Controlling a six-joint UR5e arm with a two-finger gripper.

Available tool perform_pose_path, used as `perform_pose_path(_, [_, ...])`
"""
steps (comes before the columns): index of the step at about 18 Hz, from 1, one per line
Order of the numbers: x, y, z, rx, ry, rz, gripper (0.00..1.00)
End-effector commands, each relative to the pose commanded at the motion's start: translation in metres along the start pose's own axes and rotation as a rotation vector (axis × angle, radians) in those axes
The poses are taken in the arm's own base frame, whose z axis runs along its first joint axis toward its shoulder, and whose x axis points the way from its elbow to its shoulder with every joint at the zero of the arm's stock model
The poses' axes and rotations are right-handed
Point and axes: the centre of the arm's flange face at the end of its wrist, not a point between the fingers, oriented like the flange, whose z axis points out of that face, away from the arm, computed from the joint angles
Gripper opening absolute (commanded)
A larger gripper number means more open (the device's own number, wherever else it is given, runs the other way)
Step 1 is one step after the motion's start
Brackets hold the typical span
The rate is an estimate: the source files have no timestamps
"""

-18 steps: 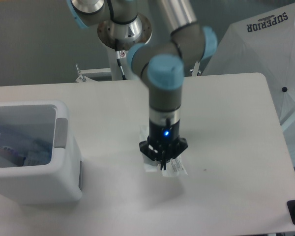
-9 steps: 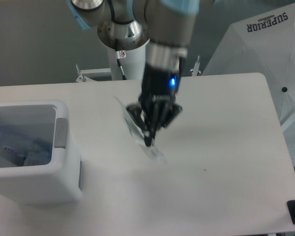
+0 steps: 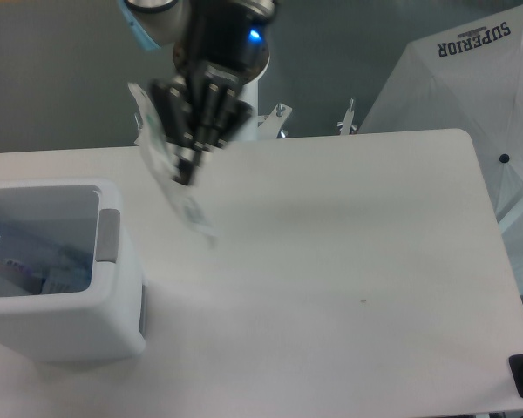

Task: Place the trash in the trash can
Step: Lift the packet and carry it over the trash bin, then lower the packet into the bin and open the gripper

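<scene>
White tabletop (image 3: 349, 261) fills most of the view, grey wall behind, a pale umbrella (image 3: 453, 70) with printed lettering off to the far side from the gripper. Gripper (image 3: 185, 165) is raised clear of the table, tilted, fingers clenched on the plastic bag (image 3: 176, 178), which hangs from them as a long clear wrinkled strip, its white printed end trailing below and slightly away from the bin. Trash can (image 3: 113, 287) sits below and to the bin-side of the gripper, opening up; inside it a bluish clear shape shows, likely the bottle (image 3: 35, 261), so that item looks already in. Bag held high so it can clear the can's rim, I'd say; the pinch is near its middle so the lower part dangles free.

Versus a second ago: the gripper was lower, above the table mid-surface, already holding the bag; half a second ago it had lifted with the bag; now it is higher and shifted toward the can, not yet over the opening. Bag motion-blurred, so the exact grip spot is unclear
</scene>
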Motion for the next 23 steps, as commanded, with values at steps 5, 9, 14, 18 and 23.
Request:
perform_pose_path(5, [0.030, 0.030, 0.018, -0.055, 0.036, 0.051, 0.00])
perform_pose_path(9, [0.035, 0.044, 0.053, -0.101, 0.052, 0.086, 0.00])
perform_pose_path(14, [0.042, 0.054, 0.079, -0.130, 0.069, 0.118, 0.00])
perform_pose_path(18, [0.040, 0.051, 0.087, -0.137, 0.064, 0.116, 0.00])
perform_pose_path(23, [0.029, 0.064, 0.105, -0.170, 0.048, 0.171, 0.00])
